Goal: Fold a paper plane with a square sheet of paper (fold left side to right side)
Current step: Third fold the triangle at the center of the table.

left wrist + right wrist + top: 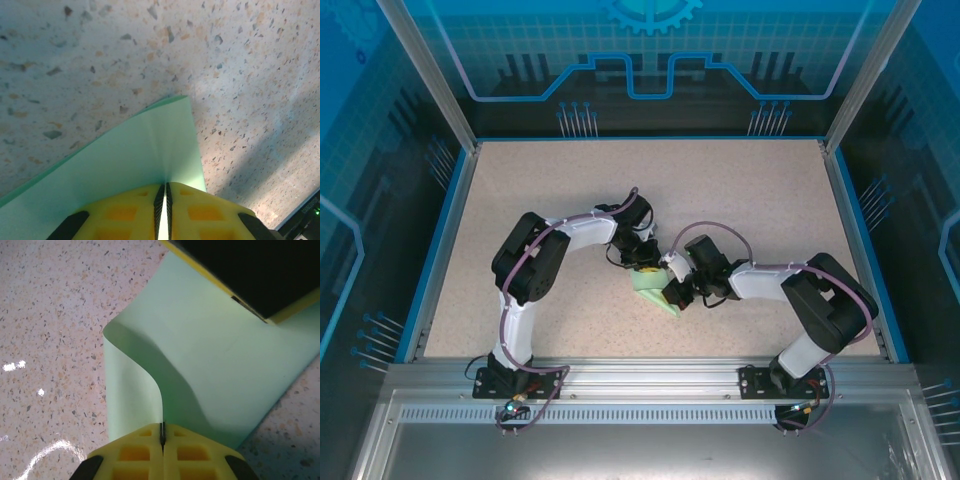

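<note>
Square sheet of paper (pixel 215 355): likely light, limp, tear-prone; grip at edges. Pressed down by left gripper (pixel 162 215) and clamped in closed right gripper (pixel 162 440).

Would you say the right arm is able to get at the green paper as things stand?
Yes, it looks so: the right gripper is shut on a curled-up edge of the square sheet of paper, and the left gripper, pressing the paper down on the table, leaves that side free.

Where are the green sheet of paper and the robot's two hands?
sheet of paper (pixel 220 360): right wrist view, on its flat middle.
left hand (pixel 165 187): left wrist view, between its yellow fingertips pressing the paper down.
right hand (pixel 162 427): right wrist view, between its yellow fingertips, at the paper's lifted edge.
</note>
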Controlling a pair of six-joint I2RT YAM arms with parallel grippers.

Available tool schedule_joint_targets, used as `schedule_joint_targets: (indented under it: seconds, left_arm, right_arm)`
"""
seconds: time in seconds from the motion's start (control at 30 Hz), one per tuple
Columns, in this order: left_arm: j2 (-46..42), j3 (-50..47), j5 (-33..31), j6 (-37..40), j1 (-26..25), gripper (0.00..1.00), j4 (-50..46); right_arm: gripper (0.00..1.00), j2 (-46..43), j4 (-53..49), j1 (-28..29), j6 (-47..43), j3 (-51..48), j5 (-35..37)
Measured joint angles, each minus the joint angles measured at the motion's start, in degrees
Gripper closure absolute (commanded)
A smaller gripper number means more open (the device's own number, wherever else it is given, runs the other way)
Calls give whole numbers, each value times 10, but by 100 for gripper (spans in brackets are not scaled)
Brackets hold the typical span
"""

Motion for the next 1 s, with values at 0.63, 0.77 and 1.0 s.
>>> schedule_joint_targets:
  seconds: [0.63, 0.77, 1.0]
  left_arm:
    - [0, 0, 0, 0, 0, 84, 0]
    - [0, 0, 0, 0, 0, 84, 0]
    - [0, 0, 0, 0, 0, 85, 0]
  right_arm:
    - [100, 9, -4, -2, 0, 2, 10]
    - [100, 10, -8, -2, 0, 4, 10]
    - [100, 6, -12, -2, 0, 4, 11]
